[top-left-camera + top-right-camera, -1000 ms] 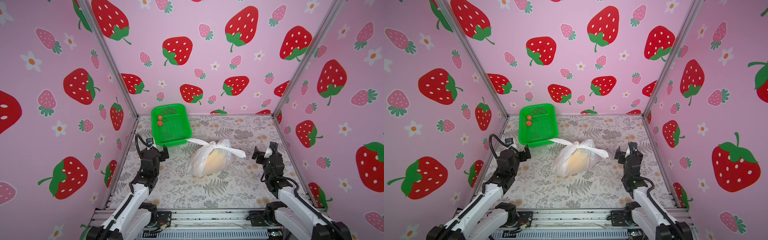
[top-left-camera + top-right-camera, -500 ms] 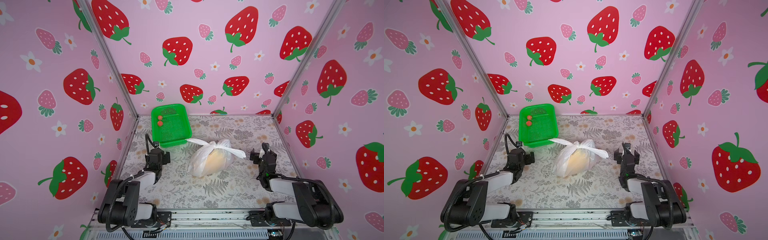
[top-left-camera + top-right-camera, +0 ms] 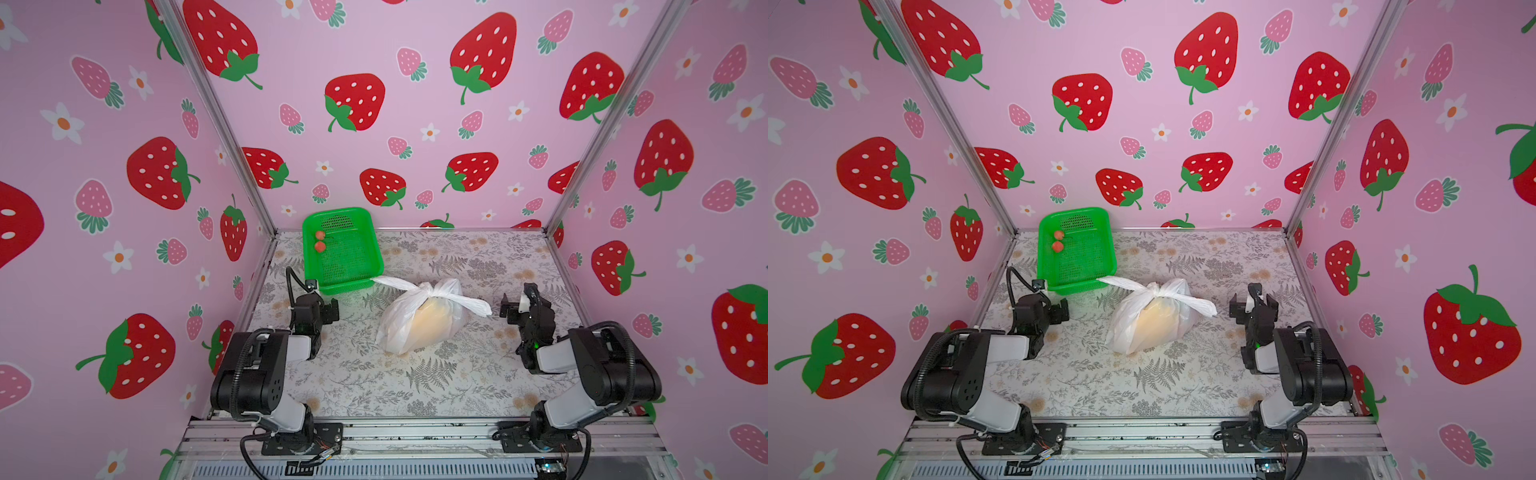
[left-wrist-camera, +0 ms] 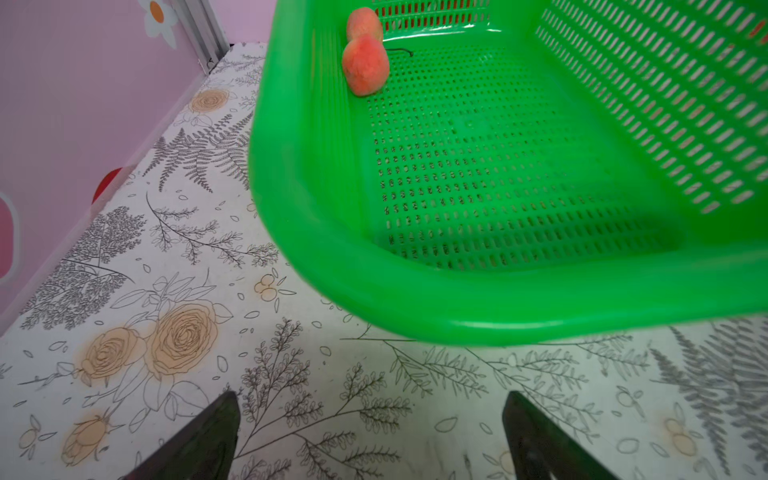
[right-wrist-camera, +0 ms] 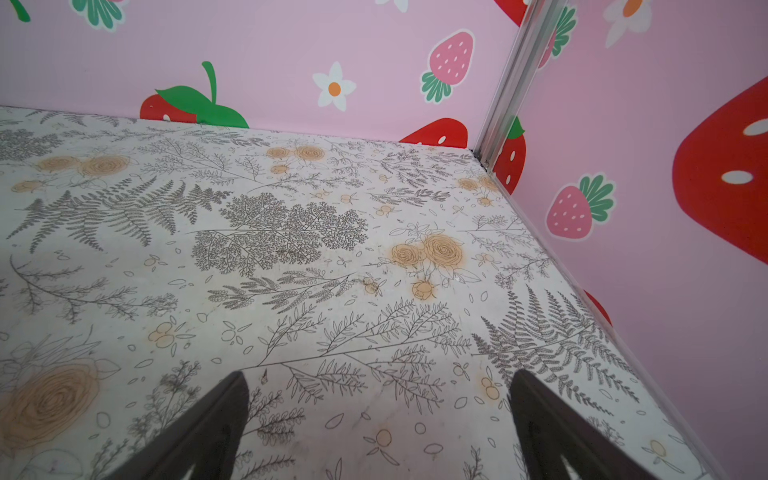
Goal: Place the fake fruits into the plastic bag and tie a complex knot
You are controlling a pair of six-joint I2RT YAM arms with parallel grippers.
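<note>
The white plastic bag (image 3: 419, 322) (image 3: 1150, 320) lies on its side mid-table, with a yellowish shape of the fake fruits showing through it. The knot (image 3: 428, 291) (image 3: 1156, 289) ties its handles, and loose ends stick out left and right. Two small red round fruits (image 3: 320, 241) (image 3: 1057, 241) (image 4: 365, 64) sit in the green basket. My left gripper (image 3: 323, 299) (image 3: 1052, 298) (image 4: 370, 401) stands open and empty, left of the bag, just before the basket. My right gripper (image 3: 521, 303) (image 3: 1252, 301) (image 5: 380, 376) is open and empty, right of the bag.
The green perforated basket (image 3: 345, 287) (image 4: 498, 320) stands at the back left, its near rim close to my left gripper. Pink strawberry walls enclose the floral table (image 5: 270, 257) on three sides. Both arms are folded low near the front rail.
Both arms have folded back and down toward the front rail, lowering the grippers close to the table. The bag and the basket have not moved.
</note>
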